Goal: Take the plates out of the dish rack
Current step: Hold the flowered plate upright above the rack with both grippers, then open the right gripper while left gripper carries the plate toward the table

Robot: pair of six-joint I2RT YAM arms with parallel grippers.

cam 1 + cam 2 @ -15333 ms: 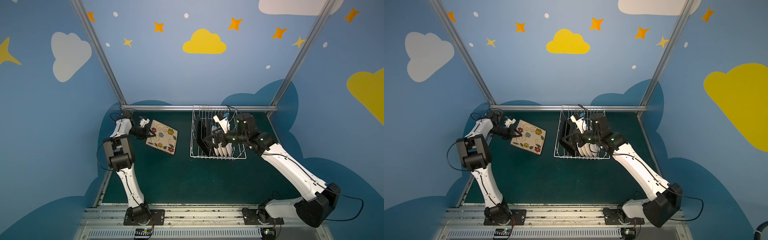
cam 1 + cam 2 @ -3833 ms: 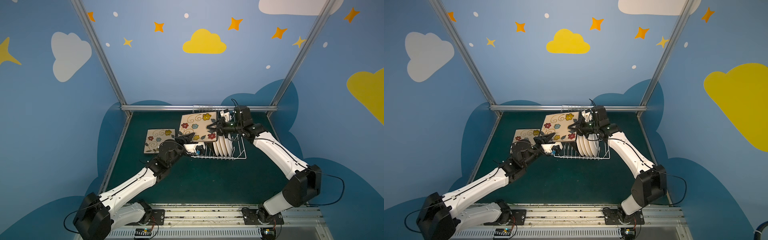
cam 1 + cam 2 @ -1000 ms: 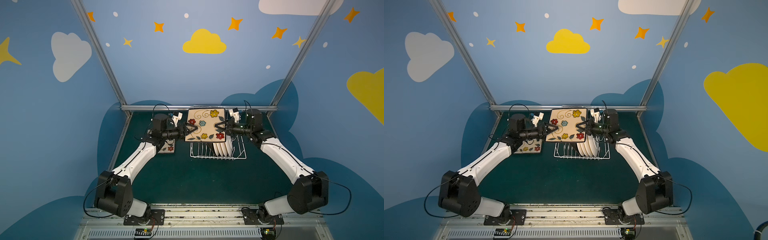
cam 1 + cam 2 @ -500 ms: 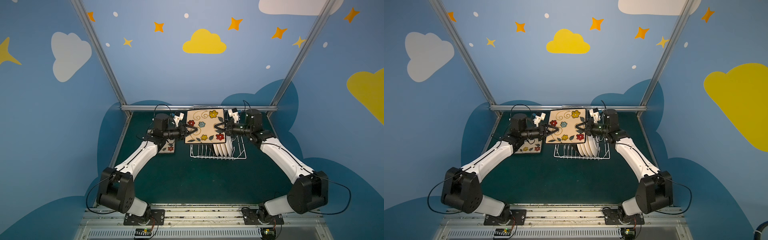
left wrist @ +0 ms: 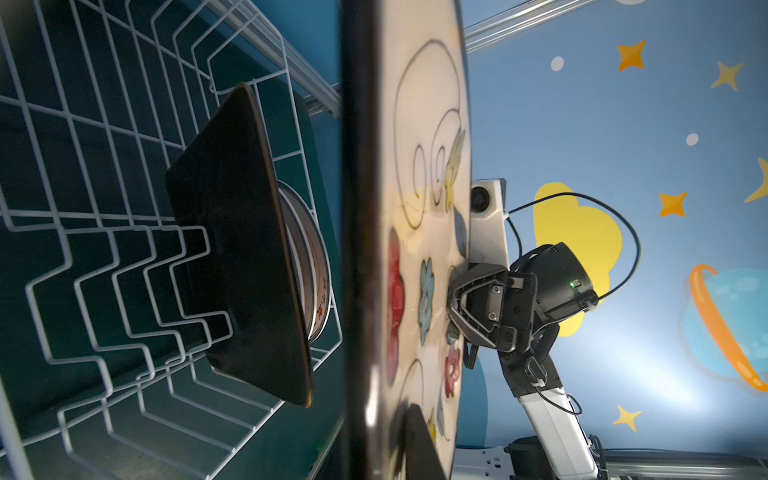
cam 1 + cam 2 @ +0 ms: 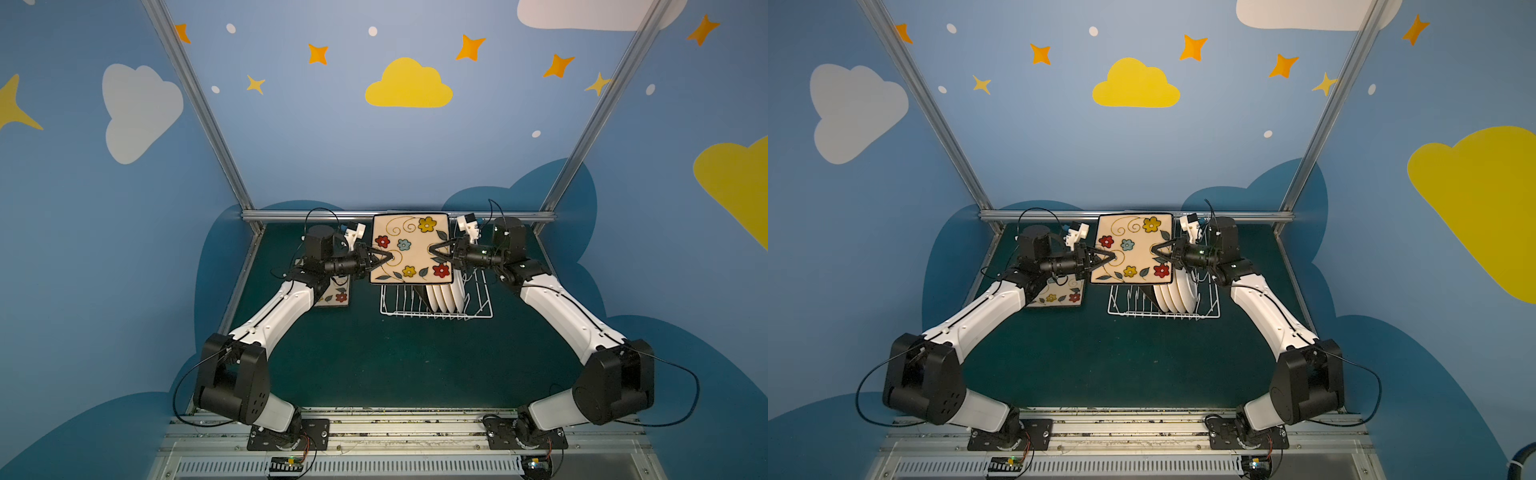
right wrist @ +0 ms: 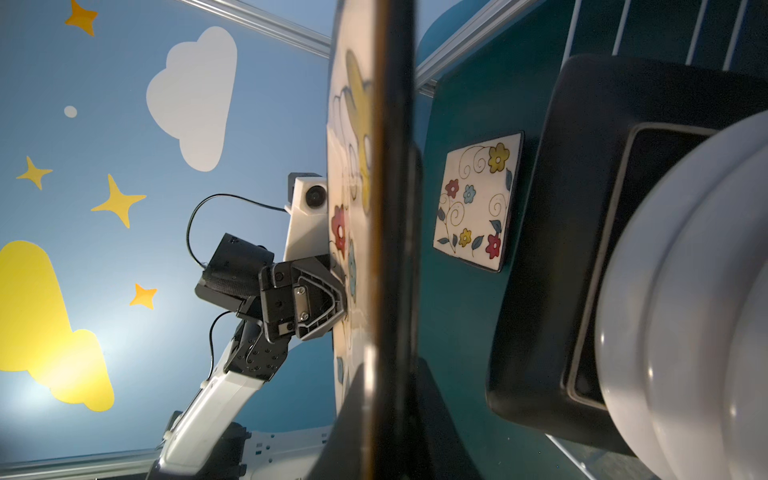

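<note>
A square flowered plate [image 6: 409,249] [image 6: 1133,249] hangs face up above the dish rack [image 6: 478,309] [image 6: 1208,311]. My left gripper [image 6: 390,256] [image 6: 1113,257] is shut on its left edge; in the left wrist view one finger [image 5: 419,449] lies on the cream face. My right gripper [image 6: 431,250] [image 7: 390,436] straddles the right edge. Whether it still presses on the plate does not show. In the rack stand a black-backed square plate [image 5: 241,270] [image 7: 561,249] and several round white plates [image 6: 446,295] [image 7: 685,311].
Another flowered square plate [image 6: 334,296] [image 6: 1059,296] [image 7: 476,199] lies flat on the green table left of the rack, partly under my left arm. The back rail [image 6: 291,215] runs just behind the held plate. The rack's left half holds only bare prongs [image 5: 83,166].
My left gripper has reached the plate's left edge and shut on it. The plate and my right arm have hardly moved.
</note>
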